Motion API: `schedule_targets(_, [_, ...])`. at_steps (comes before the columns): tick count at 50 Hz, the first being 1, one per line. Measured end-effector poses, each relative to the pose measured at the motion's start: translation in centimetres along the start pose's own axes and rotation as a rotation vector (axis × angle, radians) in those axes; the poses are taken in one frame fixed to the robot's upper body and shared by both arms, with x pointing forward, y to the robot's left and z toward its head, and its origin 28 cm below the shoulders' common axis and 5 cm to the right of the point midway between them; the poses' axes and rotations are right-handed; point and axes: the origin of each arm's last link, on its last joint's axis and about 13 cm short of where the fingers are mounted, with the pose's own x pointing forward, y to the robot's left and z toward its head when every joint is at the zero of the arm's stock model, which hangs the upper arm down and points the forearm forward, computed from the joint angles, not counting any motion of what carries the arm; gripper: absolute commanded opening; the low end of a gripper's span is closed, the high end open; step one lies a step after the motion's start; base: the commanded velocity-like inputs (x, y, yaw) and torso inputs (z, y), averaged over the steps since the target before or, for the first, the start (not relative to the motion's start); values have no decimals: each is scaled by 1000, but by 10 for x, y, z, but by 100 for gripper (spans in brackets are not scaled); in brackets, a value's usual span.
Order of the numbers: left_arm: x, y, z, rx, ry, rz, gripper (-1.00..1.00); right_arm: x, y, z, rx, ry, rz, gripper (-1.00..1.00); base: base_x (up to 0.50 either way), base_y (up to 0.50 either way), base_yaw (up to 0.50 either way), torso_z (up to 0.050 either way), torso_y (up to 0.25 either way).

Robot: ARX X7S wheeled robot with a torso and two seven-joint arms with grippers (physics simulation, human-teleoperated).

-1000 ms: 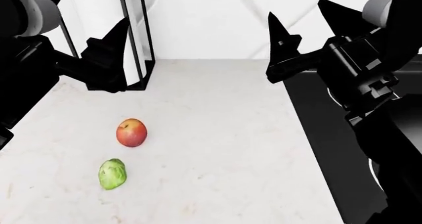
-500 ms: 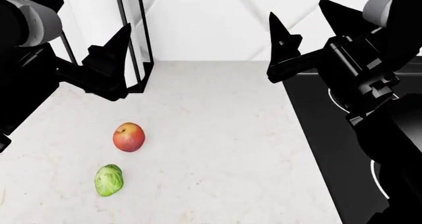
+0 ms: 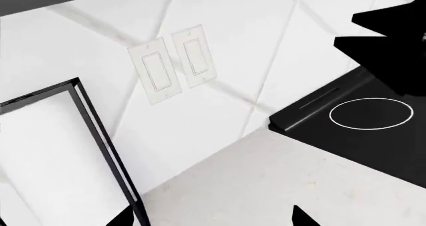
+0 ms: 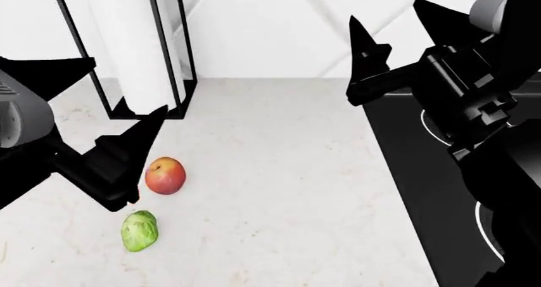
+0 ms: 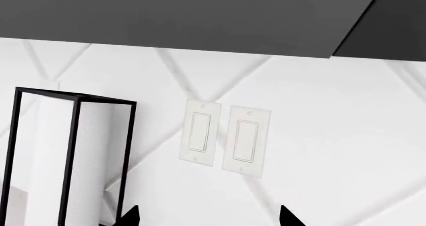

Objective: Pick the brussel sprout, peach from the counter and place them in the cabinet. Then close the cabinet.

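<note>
Peach (image 4: 165,175) and brussel sprout (image 4: 139,230) lie on the white counter (image 4: 279,192), visible in the head view only; neither wrist view shows them. Both rest apart from each other, the sprout nearer the robot than the peach, and both well clear of the black stovetop (image 4: 439,179).

Left gripper (image 4: 89,103) hangs spread wide and empty, one dark finger (image 4: 127,154) just beside the peach, contact not apparent. Right gripper (image 4: 406,30) is likewise spread wide, holding nothing, above the stovetop's near edge.

Left wrist view adds two wall switches (image 3: 174,63), a white burner ring (image 3: 370,112) on the stovetop and the black-framed holder (image 3: 100,151). Right wrist view shows the same switches (image 5: 225,140), the holder's paper roll (image 5: 50,161) and a dark overhead panel (image 5: 199,16).

Counter between the fruit and the stovetop edge is bare marble. The holder (image 4: 165,52) stands at the back wall, beyond the peach.
</note>
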Motion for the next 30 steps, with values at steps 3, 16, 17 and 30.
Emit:
schedule_targets(3, [-4,1,-3,-3,34,-27,100,0,0,0,1,0,-3,100,0,0,0,0,0])
schedule_targets(16, [-12,1,-15,21,177,-78,100,1,-1,-1,3,-1,-17,100,0,0,0,0,0])
schedule_targets(17, [-12,1,-15,22,186,-79,100,1,-1,-1,3,-1,-18,100,0,0,0,0,0])
schedule_targets(30, [-17,-5,-28,37,273,-115,100,2,-1,-2,2,4,-28,100,0,0,0,0,0])
